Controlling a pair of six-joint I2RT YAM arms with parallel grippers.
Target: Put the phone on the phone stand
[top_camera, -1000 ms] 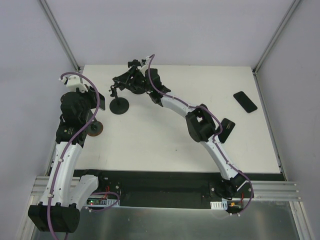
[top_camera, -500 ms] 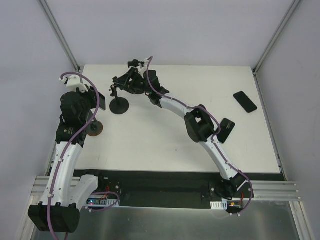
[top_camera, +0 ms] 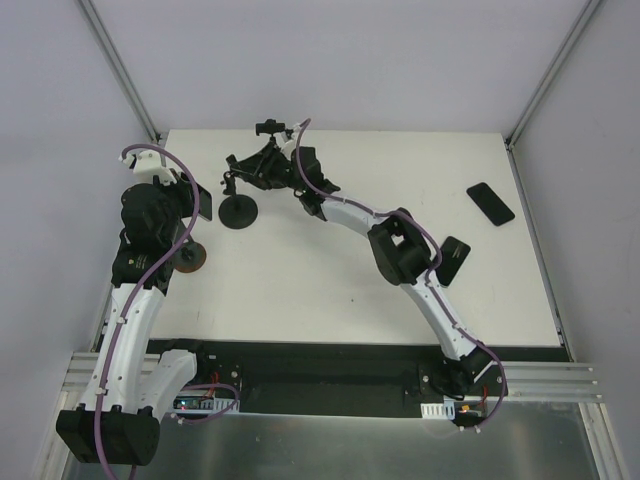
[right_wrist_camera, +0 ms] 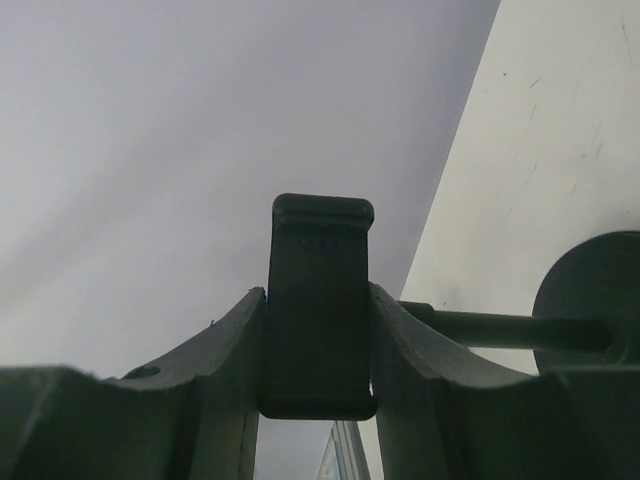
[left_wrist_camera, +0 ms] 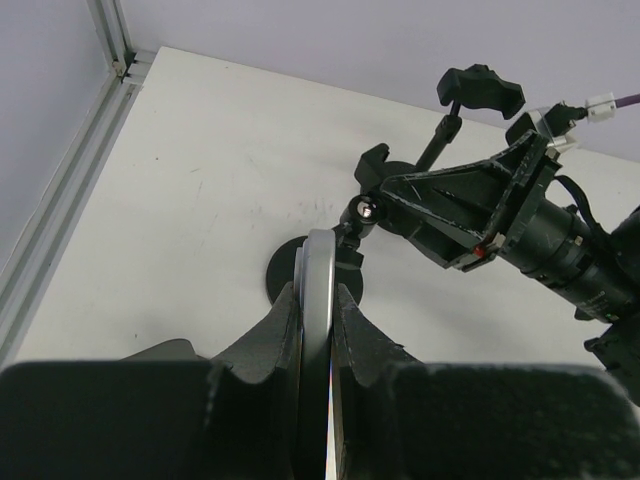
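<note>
The phone (top_camera: 490,203) is held up in the left gripper, near the phone stand (top_camera: 238,210) toward the far-left corner. The right gripper (right_wrist_camera: 318,310) is clamped on the stand's cradle. The left gripper (left_wrist_camera: 318,300) pinches the silver-rimmed phone (left_wrist_camera: 318,255) near the left edge. The tabletop is white and the walls pale grey.

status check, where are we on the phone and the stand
Left gripper shut on the thin silver-edged phone. Right gripper shut on the phone stand's clamp. Phone held up near the stand. Nothing loose between phone and stand.
</note>
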